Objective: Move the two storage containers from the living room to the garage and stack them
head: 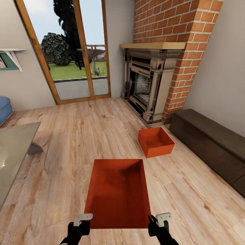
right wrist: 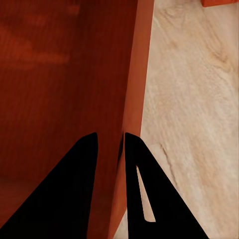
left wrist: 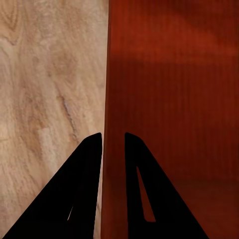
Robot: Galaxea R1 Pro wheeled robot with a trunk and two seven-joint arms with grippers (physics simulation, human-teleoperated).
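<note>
Here we hold the nearer storage container by its side walls: our left hand is closed on one thin wall, our right hand on the opposite one. It hangs above the living room's plank floor, empty. The second container, also empty, sits on the floor near the fireplace. Next, we judge, comes carrying this one level toward the garage.
</note>
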